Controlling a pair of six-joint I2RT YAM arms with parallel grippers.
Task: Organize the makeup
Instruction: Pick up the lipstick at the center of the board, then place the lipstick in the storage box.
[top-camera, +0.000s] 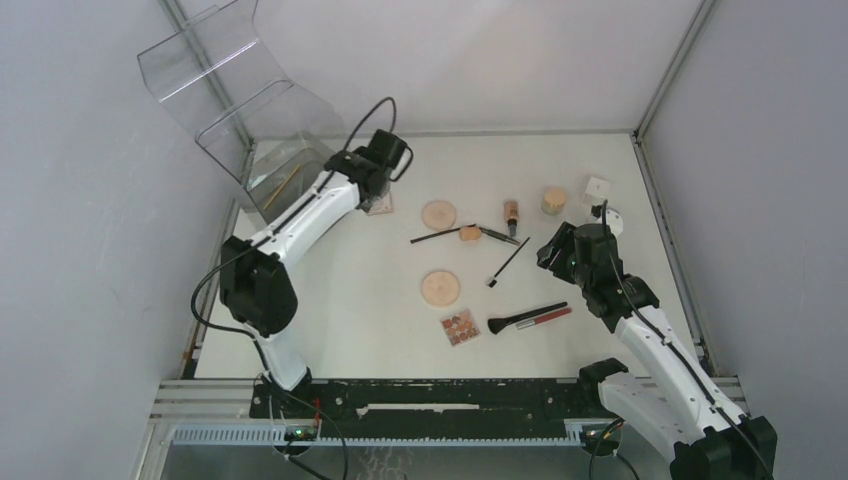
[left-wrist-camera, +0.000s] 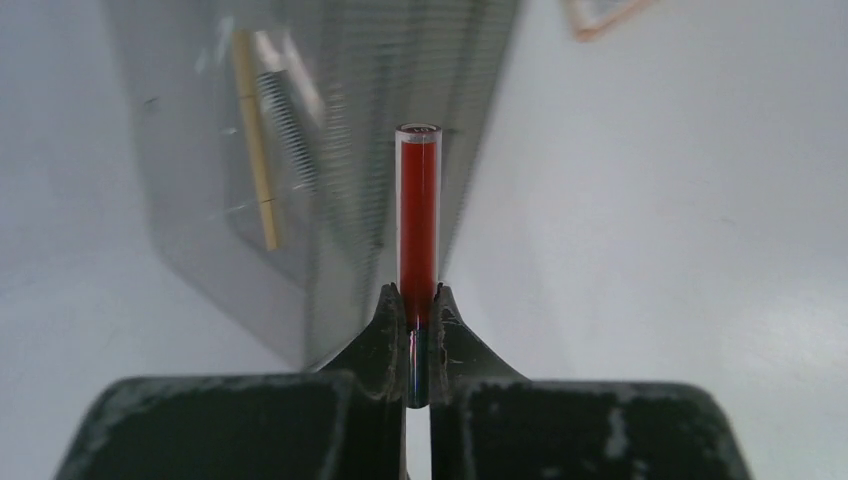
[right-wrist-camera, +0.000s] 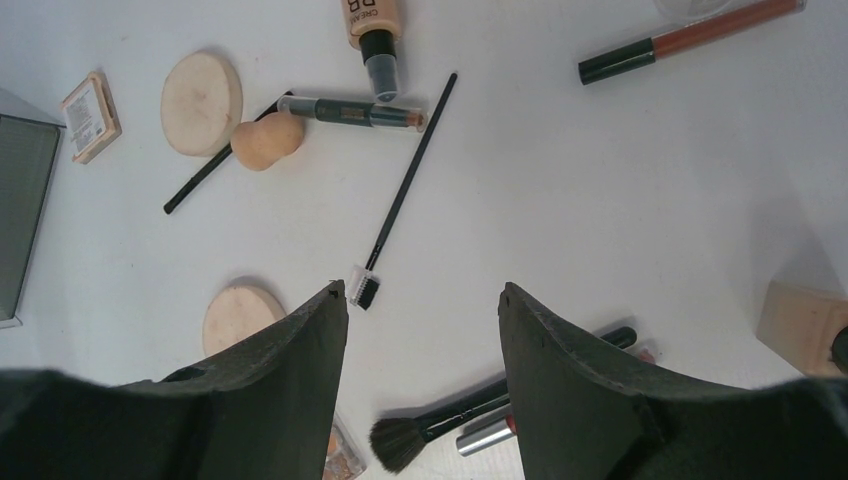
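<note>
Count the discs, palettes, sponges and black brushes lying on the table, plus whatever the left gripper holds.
Round peach discs: 2
Square palettes: 2
Beige sponge: 1
Black brushes: 3
Red tube, clamped in the left gripper: 1
Total: 9

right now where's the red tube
The red tube is clamped in the left hand, seen in the left wrist view, beside the clear organizer.

L fingers (left-wrist-camera: 383, 335) clamped shut; R fingers (right-wrist-camera: 285, 400) apart.
</note>
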